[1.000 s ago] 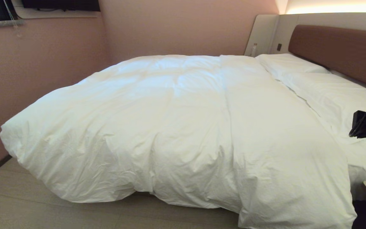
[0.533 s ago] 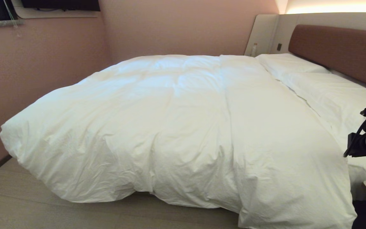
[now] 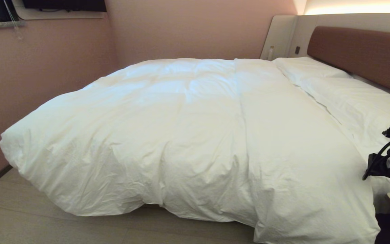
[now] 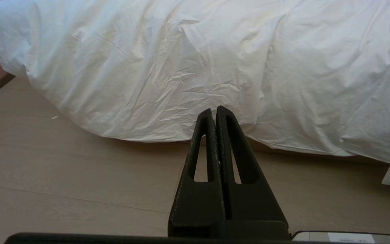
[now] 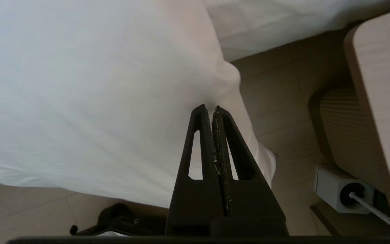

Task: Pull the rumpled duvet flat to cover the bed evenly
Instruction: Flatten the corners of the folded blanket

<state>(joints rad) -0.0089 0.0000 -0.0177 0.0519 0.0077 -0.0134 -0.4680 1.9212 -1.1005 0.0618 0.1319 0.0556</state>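
My right hand [image 5: 212, 108], fingers pressed together on nothing, hangs over the near corner of the duvet [image 3: 195, 135], which lies spread across the bed [image 3: 361, 56] and spills over its side to the floor [image 3: 19, 217]. My left hand [image 4: 214, 110], also closed and empty, points at the draped edge from low down. A tug on that overhanging corner could drag the duvet further off. The bed's base is hidden, and my right arm is cut off in the head view.
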